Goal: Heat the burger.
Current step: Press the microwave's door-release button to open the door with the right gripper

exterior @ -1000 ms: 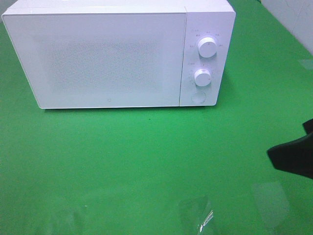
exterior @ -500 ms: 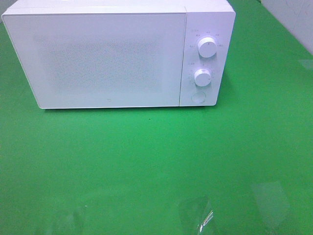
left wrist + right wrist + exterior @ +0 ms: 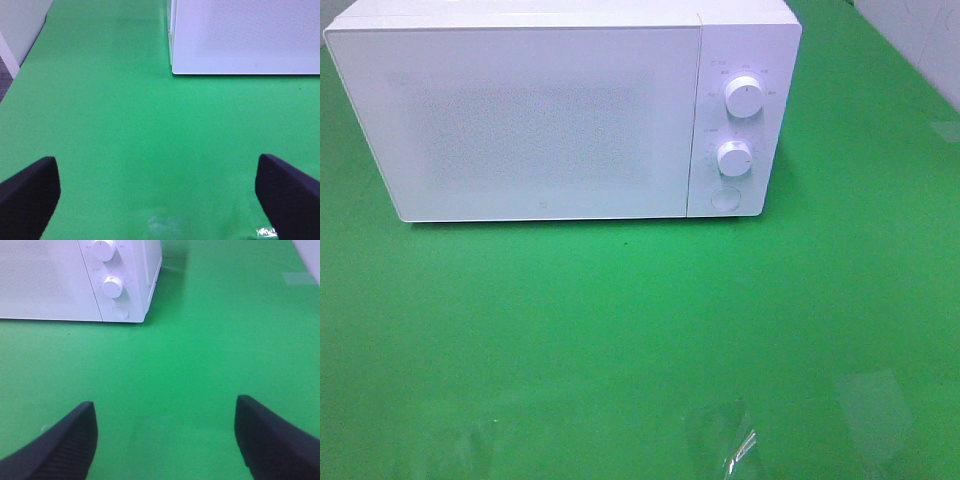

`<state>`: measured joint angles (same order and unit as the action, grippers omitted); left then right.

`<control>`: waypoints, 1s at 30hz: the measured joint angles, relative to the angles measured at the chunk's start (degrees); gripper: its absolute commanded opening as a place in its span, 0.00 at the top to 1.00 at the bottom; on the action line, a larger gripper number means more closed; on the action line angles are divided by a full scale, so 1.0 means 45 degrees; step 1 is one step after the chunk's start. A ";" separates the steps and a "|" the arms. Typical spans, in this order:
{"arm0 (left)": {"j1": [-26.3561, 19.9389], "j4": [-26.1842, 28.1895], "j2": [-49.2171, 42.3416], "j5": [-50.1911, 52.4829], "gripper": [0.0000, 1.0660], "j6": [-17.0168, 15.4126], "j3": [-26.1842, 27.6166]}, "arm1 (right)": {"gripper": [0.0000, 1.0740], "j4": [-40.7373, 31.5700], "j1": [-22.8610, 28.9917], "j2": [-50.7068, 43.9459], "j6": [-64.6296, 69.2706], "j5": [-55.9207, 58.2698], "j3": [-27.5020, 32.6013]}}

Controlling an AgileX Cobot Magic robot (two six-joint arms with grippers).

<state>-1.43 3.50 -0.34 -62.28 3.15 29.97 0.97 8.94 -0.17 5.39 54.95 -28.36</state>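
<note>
Both wide, empty: left tool and right tool over green mat, closed white microwave beyond.

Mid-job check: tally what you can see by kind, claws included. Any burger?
Microwave: 1
Knobs: 2 (upper knob, lower knob)
Round button: 1
Claws: 2 (left claw, right claw), both open
Burger: 0 in view
Total: 6

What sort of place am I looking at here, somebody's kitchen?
Probably a staged test bench rather than a real kitchen: a white microwave with its door shut stands on a plain bright green table cover, and the left gripper and right gripper hang open over that cover.
</note>
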 measured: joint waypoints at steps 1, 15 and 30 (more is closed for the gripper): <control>0.0000 0.0000 0.0000 0.0000 0.08 0.0000 0.0000 | 0.32 0.0000 0.0000 0.0000 0.0000 0.0025 0.0000; 0.0000 0.0000 0.0000 0.0000 0.08 0.0000 0.0000 | 0.32 0.0076 0.0000 0.0000 0.0000 0.0038 0.0000; 0.0000 0.0000 0.0000 0.0000 0.08 0.0000 0.0000 | 0.32 0.0076 0.0000 0.0000 0.0000 0.0000 -0.0025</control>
<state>-1.43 3.50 -0.34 -62.28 3.15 29.97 1.32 8.94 -0.17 5.39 54.95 -28.48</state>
